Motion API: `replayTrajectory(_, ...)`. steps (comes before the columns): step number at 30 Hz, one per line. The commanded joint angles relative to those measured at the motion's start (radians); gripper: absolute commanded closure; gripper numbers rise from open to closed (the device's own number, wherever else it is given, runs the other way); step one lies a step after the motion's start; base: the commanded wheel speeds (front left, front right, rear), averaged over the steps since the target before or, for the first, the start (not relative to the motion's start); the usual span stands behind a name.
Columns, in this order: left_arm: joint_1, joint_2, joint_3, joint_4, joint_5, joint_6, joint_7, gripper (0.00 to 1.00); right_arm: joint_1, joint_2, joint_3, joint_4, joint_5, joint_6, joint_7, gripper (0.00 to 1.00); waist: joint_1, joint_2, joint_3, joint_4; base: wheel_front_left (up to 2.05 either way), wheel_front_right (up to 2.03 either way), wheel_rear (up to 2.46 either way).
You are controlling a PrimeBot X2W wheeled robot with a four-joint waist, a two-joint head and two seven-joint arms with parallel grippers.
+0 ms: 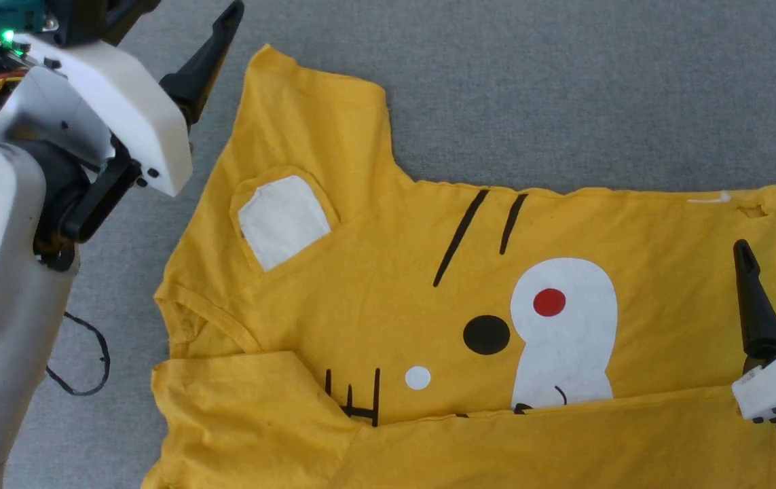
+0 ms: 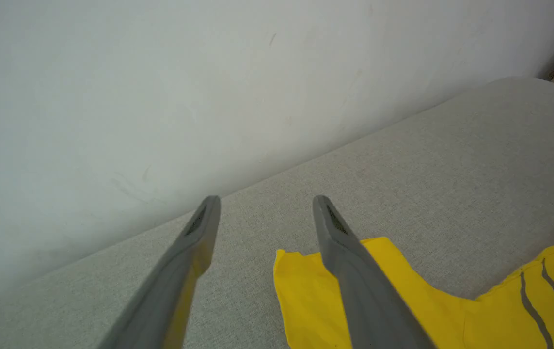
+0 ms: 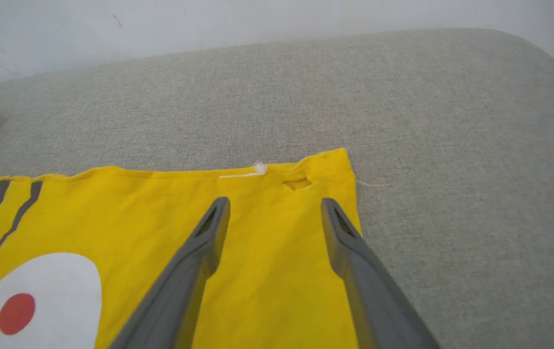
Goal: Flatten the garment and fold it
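Garment (image 1: 374,272) lies print-up on grey cushion (image 1: 564,81), near edge folded over; left gripper (image 2: 265,199) spread, empty, above sleeve (image 2: 306,291); right gripper (image 3: 275,200) spread, empty, over hem corner with 1 hole (image 3: 297,184).

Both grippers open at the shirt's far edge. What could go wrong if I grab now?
Right gripper hangs beside a hole in the hem corner; a finger could snag and tear it. Left gripper straddles the sleeve edge, so it may catch little cloth. Dragging the shirt could undo the near fold.
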Motion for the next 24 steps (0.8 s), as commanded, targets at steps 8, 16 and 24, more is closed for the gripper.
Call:
replayTrajectory(8,-0.069,0.025,-0.054,0.139,-0.068,-0.027,0.041,0.0,-0.025,0.002,-0.002,0.006,0.01,-0.001,-0.015,0.0,-0.0003,0.0,0.116,-0.071,0.0,0.0,0.0)
replayTrajectory(16,-0.069,0.033,-0.071,0.207,-0.122,-0.029,0.097,0.0,-0.036,0.002,0.005,0.013,0.011,-0.001,-0.014,0.0,-0.0003,0.0,0.151,-0.077,0.0,0.0,0.0)
replayTrajectory(24,-0.051,0.023,-0.092,0.249,-0.129,-0.029,0.089,1.0,-0.057,0.002,0.01,-0.013,-0.005,-0.001,0.006,0.0,-0.0003,0.0,0.15,-0.074,0.0,0.0,0.0)
